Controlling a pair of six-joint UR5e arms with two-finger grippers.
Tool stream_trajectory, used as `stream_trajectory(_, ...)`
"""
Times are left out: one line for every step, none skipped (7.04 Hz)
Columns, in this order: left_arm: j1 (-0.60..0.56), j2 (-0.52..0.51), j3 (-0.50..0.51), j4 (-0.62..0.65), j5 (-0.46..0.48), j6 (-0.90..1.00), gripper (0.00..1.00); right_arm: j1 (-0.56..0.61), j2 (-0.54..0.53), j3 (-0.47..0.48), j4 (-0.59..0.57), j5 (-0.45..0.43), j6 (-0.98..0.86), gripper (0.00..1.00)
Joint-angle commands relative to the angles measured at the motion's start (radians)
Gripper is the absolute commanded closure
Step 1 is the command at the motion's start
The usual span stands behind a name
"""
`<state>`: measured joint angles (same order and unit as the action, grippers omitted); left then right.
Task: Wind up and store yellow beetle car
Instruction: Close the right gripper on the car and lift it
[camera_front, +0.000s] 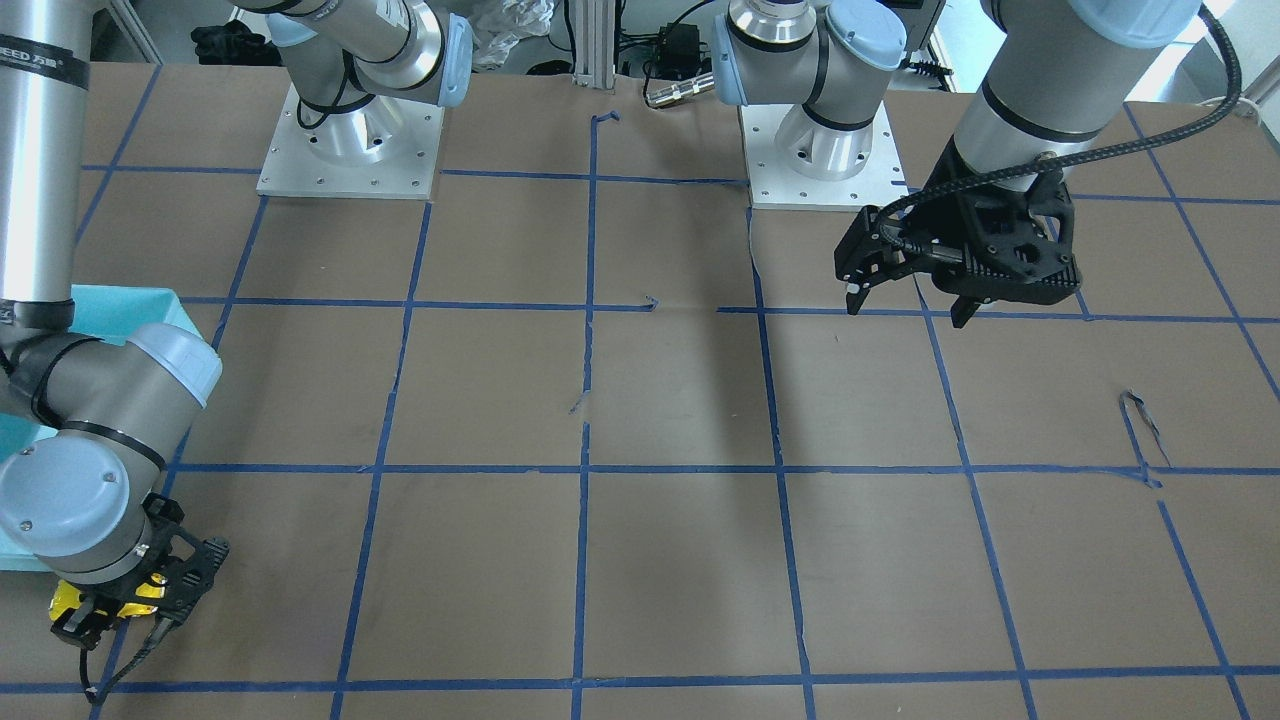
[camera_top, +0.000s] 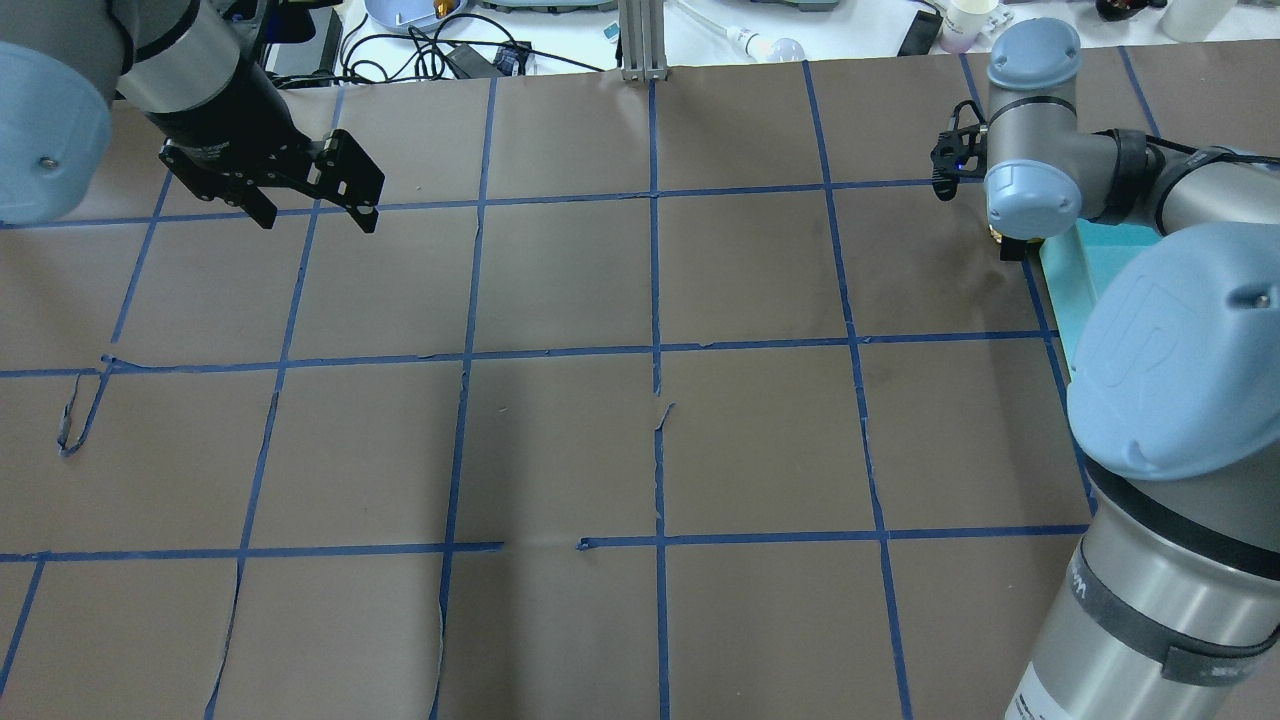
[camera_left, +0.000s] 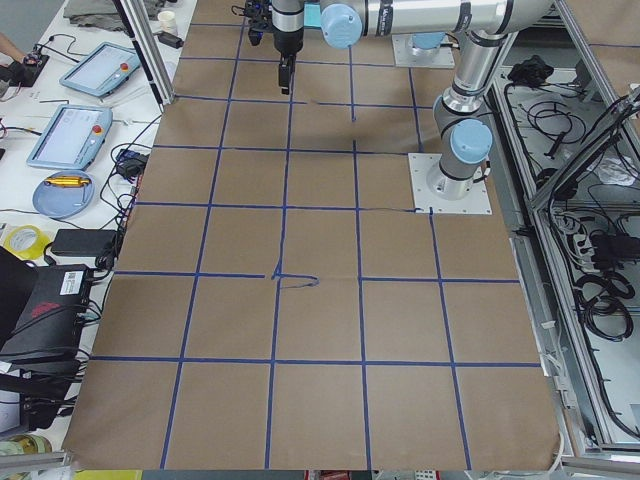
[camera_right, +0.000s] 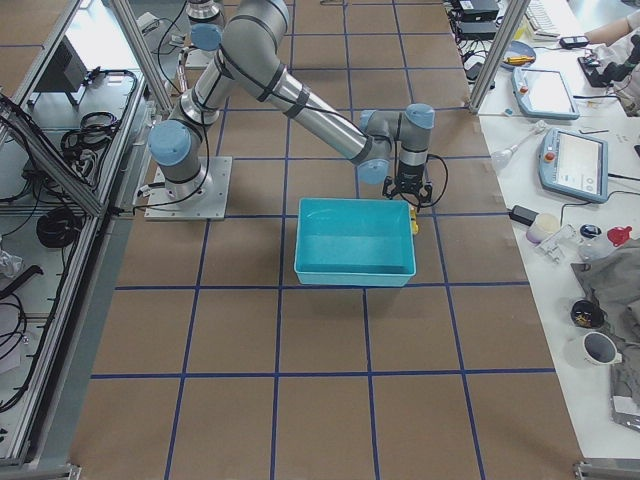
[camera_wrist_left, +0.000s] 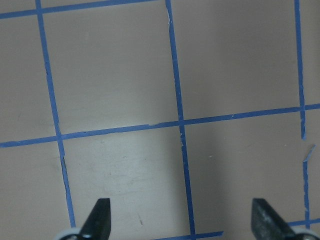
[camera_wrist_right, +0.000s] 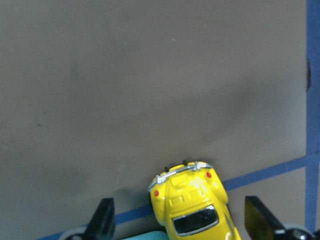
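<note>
Location: yellow beetle car (camera_wrist_right: 192, 207) on desk (camera_front: 680, 400), just beside teal bin (camera_right: 355, 275) | right gripper (camera_wrist_right: 182, 220): released, straddling it with gaps | left gripper (camera_wrist_left: 182, 220): released, empty, well apart | handling: probably light, rigid, glossy and slippery; grip door flanks, not rounded roof.

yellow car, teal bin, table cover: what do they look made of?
Car: glossy yellow painted shell with sharp highlights, chrome-looking bumper; die-cast metal or hard plastic, can't tell which. Bin: smooth, uniform teal, thin walls; likely moulded plastic. Table cover: matte brown paper, torn in places, with blue tape lines.
</note>
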<state>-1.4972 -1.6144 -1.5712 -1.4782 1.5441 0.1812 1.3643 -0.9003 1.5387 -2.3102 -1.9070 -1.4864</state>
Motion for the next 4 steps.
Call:
stream_trajectory(0.0,0.001,-0.001,0.001,-0.001,0.0,0.0,-0.002,-0.003,-0.003,0.002,-0.001,0.005,0.78)
stream_trajectory(0.0,0.001,-0.003,0.001,-0.001,0.0,0.0,-0.002,-0.014,-0.003,0.003,-0.001,0.014,1.0)
stream_trajectory(0.0,0.001,-0.003,0.001,-0.001,0.001,0.0,-0.001,-0.031,-0.002,0.003,0.002,0.02,1.0)
stream_trajectory(0.0,0.001,-0.003,0.001,-0.001,0.001,0.0,-0.001,-0.032,-0.006,0.002,0.043,0.037,1.0)
